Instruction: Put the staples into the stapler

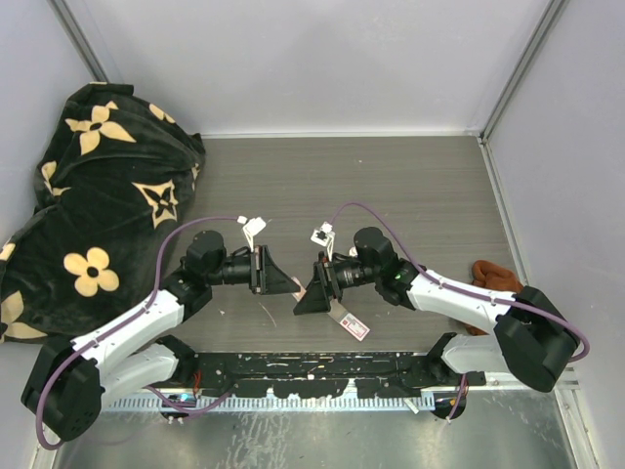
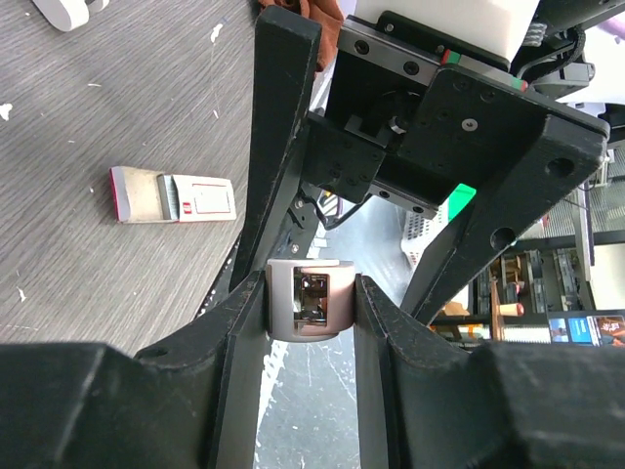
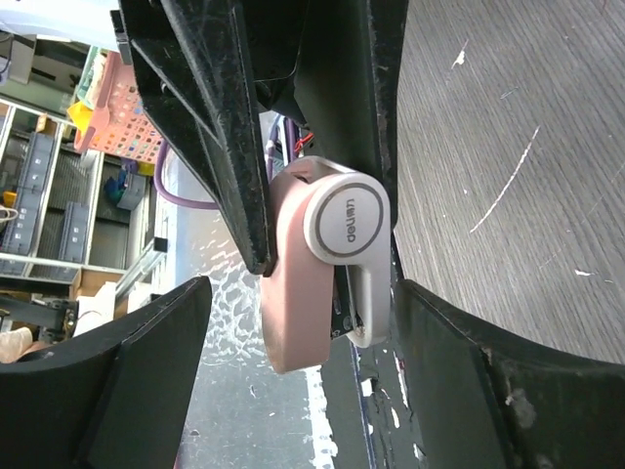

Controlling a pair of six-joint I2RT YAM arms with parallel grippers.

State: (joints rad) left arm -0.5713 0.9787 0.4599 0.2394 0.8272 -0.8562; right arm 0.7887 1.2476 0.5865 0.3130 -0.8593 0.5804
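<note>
Only the wrist views show you the grip. The left tool (image 2: pixel 309 288) pinches the small stapler (image 2: pixel 293 315) by its sides, while from above the two black tools hide most of it. The right tool (image 3: pixel 303 293) stands spread, one finger on each side of the stapler (one clearly apart; for the other you cannot judge contact). The staples box (image 1: pixel 353 326) lies flat on the grey wood-grain counter (image 1: pixel 410 186), near the front edge, beside the right arm, tan tray showing at one end. Bare counter runs behind the tools to the back wall. A flowered black blanket (image 1: pixel 98 186) fills the left side. The stapler is smooth, pinkish-white, with a round cap.
</note>
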